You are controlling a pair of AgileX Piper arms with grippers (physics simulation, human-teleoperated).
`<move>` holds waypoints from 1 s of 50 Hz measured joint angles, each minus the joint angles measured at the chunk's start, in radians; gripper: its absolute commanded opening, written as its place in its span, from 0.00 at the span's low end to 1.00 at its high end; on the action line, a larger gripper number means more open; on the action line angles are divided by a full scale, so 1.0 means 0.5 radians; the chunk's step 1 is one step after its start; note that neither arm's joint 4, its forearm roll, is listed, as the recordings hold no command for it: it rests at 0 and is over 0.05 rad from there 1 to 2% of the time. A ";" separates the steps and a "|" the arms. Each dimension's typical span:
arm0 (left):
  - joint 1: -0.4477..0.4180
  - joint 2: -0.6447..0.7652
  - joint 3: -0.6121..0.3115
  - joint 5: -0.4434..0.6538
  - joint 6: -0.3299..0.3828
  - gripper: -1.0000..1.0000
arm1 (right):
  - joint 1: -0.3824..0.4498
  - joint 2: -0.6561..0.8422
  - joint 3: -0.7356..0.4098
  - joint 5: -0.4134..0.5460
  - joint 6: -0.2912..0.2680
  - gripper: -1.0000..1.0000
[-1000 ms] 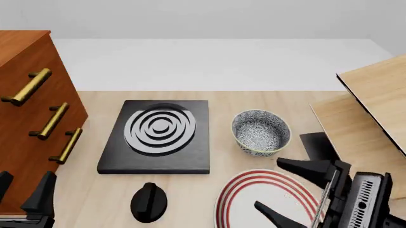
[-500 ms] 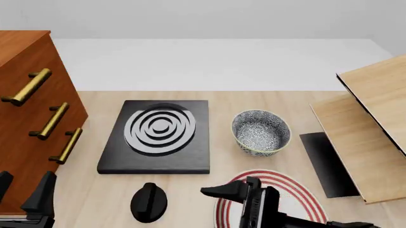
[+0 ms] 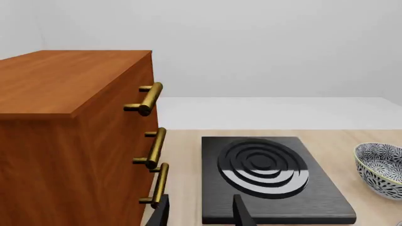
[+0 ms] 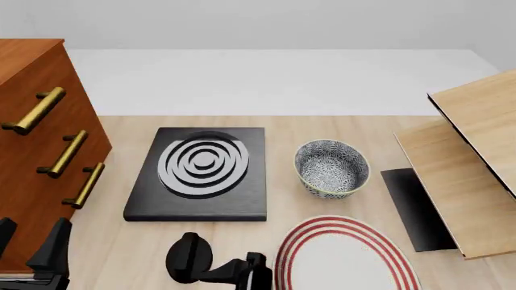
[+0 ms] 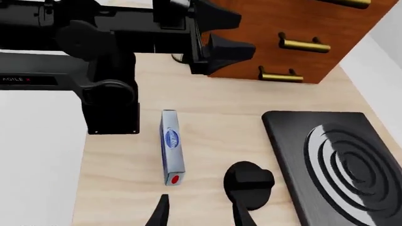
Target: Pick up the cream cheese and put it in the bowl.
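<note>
The cream cheese (image 5: 171, 147) shows only in the right wrist view: a narrow white and pale blue box with a blue oval logo, lying on the table beside the left arm's base. My right gripper (image 5: 201, 215) is open and empty, a short way from the box, with the black knob (image 5: 249, 182) by one finger. In the front view the right gripper (image 4: 240, 273) is low at the front edge. The speckled bowl (image 4: 332, 167) stands empty right of the stove. My left gripper (image 4: 31, 240) is open and empty by the cabinet.
A wooden cabinet (image 4: 36, 151) with brass handles stands at the left. A black stove plate (image 4: 202, 175) sits mid-table, the black knob (image 4: 188, 257) in front of it. A red-striped white plate (image 4: 342, 257) lies at the front right, wooden boards (image 4: 463, 175) at the far right.
My right arm has swung from the right side across the striped plate to the left, and is now low at the front edge near the knob. The left arm has not moved.
</note>
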 measured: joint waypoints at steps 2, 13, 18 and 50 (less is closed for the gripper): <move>0.000 0.000 0.000 0.000 0.000 1.00 | 0.017 0.044 -0.019 -0.017 0.009 1.00; 0.000 0.000 0.000 0.000 0.000 1.00 | 0.088 0.259 -0.113 -0.103 0.057 1.00; 0.000 0.000 0.000 0.000 0.000 1.00 | 0.105 0.346 -0.149 -0.140 0.075 1.00; 0.000 0.000 0.000 0.000 0.000 1.00 | 0.140 0.754 -0.342 -0.256 0.135 1.00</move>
